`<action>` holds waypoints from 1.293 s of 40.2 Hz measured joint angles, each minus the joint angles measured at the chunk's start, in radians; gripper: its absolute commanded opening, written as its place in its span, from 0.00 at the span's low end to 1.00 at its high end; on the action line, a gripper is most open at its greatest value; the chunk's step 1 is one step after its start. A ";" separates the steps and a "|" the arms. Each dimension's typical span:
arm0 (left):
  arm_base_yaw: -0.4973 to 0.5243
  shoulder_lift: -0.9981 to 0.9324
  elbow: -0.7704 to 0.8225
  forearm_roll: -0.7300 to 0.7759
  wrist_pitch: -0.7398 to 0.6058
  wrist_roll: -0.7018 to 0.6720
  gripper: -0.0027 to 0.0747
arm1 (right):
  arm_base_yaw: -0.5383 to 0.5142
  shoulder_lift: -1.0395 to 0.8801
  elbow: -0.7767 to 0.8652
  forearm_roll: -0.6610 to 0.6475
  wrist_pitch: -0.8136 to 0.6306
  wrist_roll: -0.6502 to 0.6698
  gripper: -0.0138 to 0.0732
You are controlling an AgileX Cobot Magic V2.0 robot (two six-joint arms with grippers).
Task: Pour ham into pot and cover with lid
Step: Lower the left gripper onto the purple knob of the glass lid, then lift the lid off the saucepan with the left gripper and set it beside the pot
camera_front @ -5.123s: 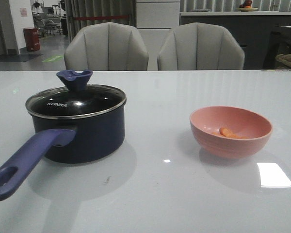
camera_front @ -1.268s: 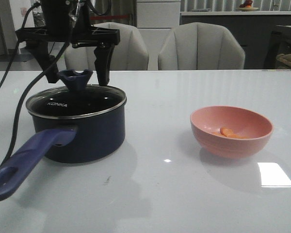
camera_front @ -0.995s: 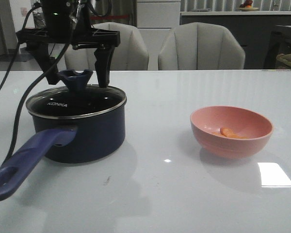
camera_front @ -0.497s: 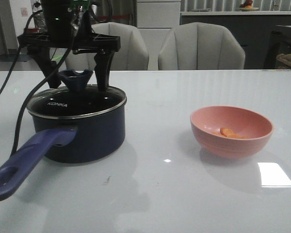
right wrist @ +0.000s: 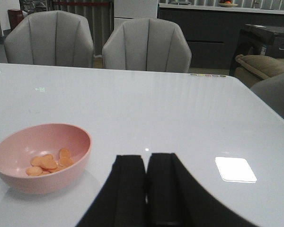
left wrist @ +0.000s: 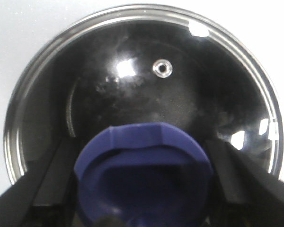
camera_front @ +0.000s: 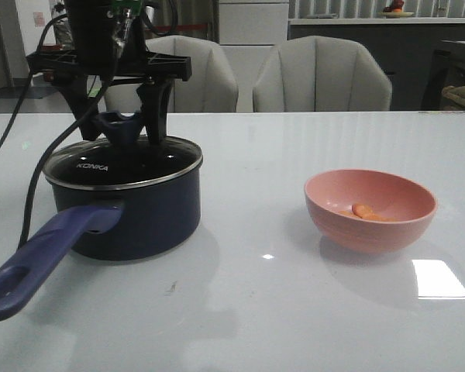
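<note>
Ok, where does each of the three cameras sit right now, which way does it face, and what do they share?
Front: looks forward over the table at the pot, the lid and the pink bowl; the left gripper straddles the knob.
Left wrist: looks straight down on the lid, fingers flanking the knob.
Right wrist: low over the table, facing the chairs; right gripper shut, ham in the bowl.
Shared: lid, front and left wrist; bowl, front and right wrist.

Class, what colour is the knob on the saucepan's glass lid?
Blue: the knob on the lid shows best in the left wrist view.
</note>
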 measured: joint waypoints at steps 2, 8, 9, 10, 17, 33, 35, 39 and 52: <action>0.000 0.000 0.000 0.000 0.000 0.000 0.30 | 0.000 0.000 0.000 0.000 0.000 0.000 0.33; 0.000 -0.002 0.000 0.000 0.000 0.000 0.30 | 0.000 0.000 0.000 0.000 0.000 0.000 0.33; 0.000 -0.004 0.000 0.000 0.000 0.000 0.30 | 0.000 0.000 0.000 0.000 0.000 0.000 0.33; 0.000 -0.008 0.000 0.000 0.000 0.000 0.30 | 0.000 0.000 0.000 0.000 0.000 0.000 0.33; 0.002 -0.061 0.000 0.012 0.004 0.012 0.30 | 0.000 0.000 0.000 0.000 0.000 0.000 0.33; 0.154 -0.260 0.101 0.077 0.006 0.089 0.30 | 0.000 -0.002 0.000 0.000 0.000 0.000 0.33; 0.198 -0.298 0.147 0.085 -0.003 0.092 0.30 | 0.000 -0.002 0.000 0.000 0.000 0.000 0.33; 0.293 -0.370 0.238 0.090 -0.049 0.096 0.30 | 0.000 -0.002 0.000 0.000 0.000 0.000 0.33; 0.479 -0.432 0.546 0.005 -0.238 0.199 0.30 | 0.000 -0.002 0.000 0.000 0.000 0.000 0.33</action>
